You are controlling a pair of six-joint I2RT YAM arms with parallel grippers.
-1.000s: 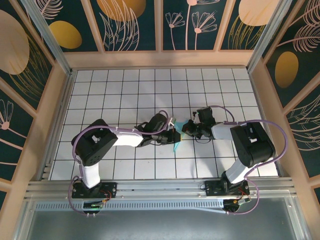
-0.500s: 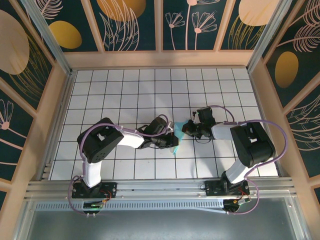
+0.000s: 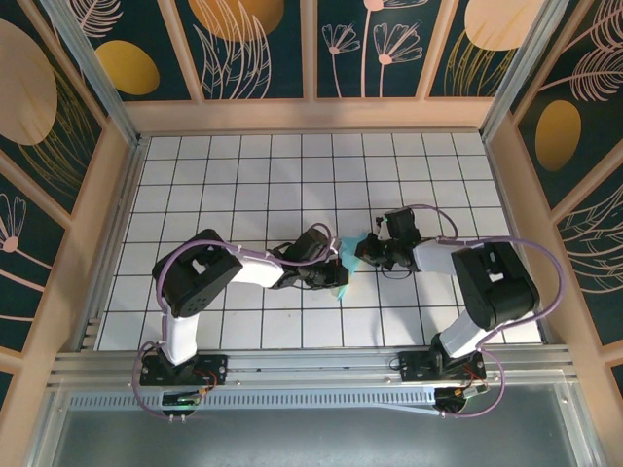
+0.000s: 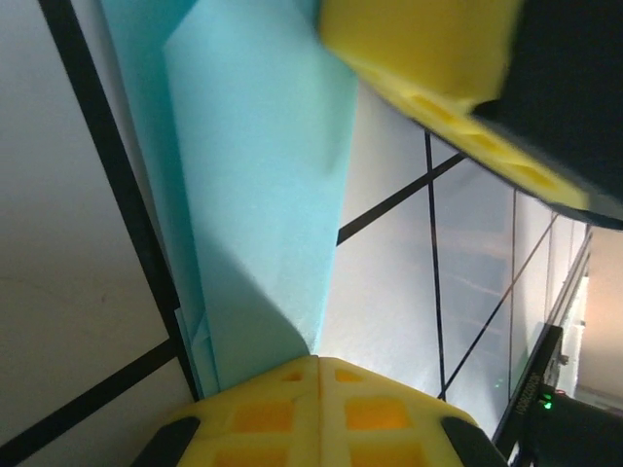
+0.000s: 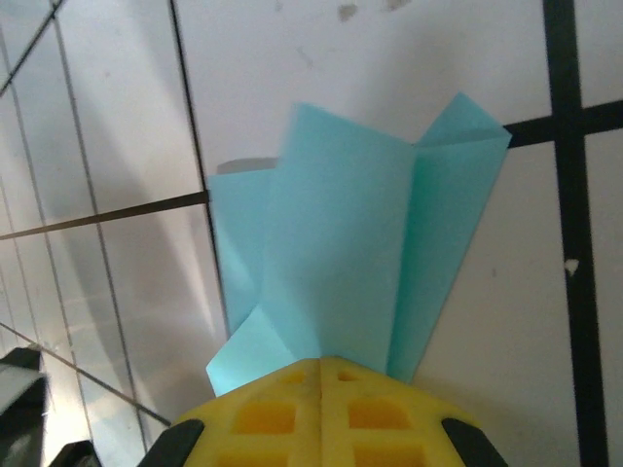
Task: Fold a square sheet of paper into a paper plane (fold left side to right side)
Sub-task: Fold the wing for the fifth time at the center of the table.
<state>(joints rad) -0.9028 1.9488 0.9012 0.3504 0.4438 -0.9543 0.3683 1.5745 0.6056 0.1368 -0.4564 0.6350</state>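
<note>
Nearest, along the table's front: ribbed aluminium rail (image 3: 311, 370) with both arm bases bolted on, purple cables (image 3: 558, 280) looping off the joints. Next, left arm (image 3: 190, 282) and right arm (image 3: 492, 282), black and white, bent inward toward mid-table, wrists nearly meeting. Between them, folded paper (image 3: 341, 288), thin matte turquoise, partly hidden from above by the two wrists, a wide piece showing between them and toward the far side, a small pointed corner poking out toward the near side. Left gripper (image 3: 336, 272) pinched tight on it; in the left wrist view, yellow waffle-patterned pads (image 4: 316, 409) pressed together with no gap, and folded paper (image 4: 263, 175) running out from the seam as a long narrow strip, layered edges down its left side, sharp crease. Far end of that strip under a blurred yellow ribbed finger (image 4: 428, 49) with black housing. Right gripper (image 3: 362, 251) likewise clamped on the paper; from the right wrist camera, pads (image 5: 321, 409) closed, folded paper (image 5: 360, 253) fanning out from them in several creased flaps with pointed corners, lying close over the tiles. Underneath, table (image 3: 243, 175): glossy white squares, black grid lines, a few small specks. Around it, pale wooden frame (image 3: 311, 115). Farthest, wall panels (image 3: 243, 39): dark teal, gold ovals, line-drawn leaves and flowers.
</note>
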